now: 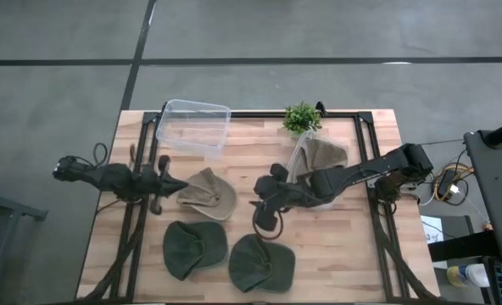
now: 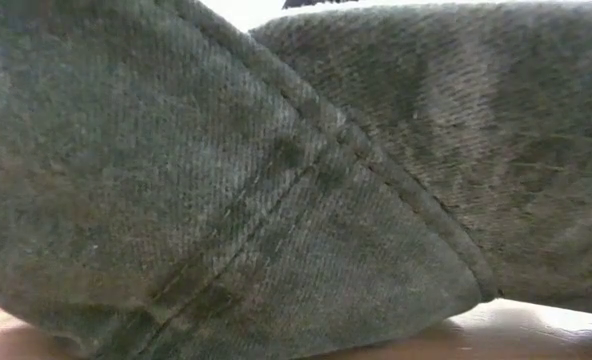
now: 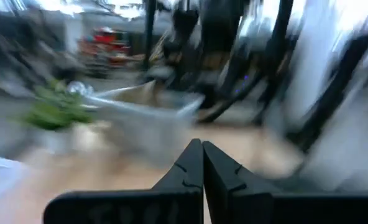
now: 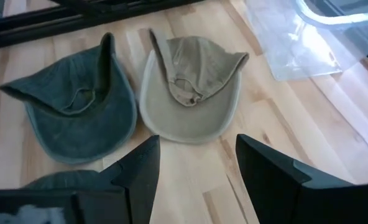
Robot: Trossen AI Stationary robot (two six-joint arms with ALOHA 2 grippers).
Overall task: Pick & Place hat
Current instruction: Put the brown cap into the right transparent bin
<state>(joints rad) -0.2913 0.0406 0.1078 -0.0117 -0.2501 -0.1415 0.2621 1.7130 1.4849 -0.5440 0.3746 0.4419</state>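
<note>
1. Now, looking down on the wooden tabletop (image 1: 353, 246): the right claw (image 1: 264, 222) hangs over the middle with its two fingers spread apart and nothing between them.
2. Its wrist camera looks past those dark fingers (image 4: 137, 171) at a tan hat (image 4: 193, 93) lying upside down, brim up, with a dark green hat (image 4: 78, 109) just beside it.
3. From above, that tan hat (image 1: 209, 195) sits left of centre, and two green hats lie along the near edge: one (image 1: 194, 249) on the left, the other (image 1: 261, 263) just under the right claw.
4. Another tan hat (image 1: 320, 157) lies under the right arm, toward the far right corner.
5. Over on the left side, the left claw (image 1: 181, 185) is pinched fully closed, empty, its tip close to the tan hat's edge.
6. A clear plastic bin (image 1: 193, 127) stands at the far edge, a small potted plant (image 1: 302, 117) beside it.
7. Down low, green hat cloth (image 2: 226, 200) fills the whole view.
</note>
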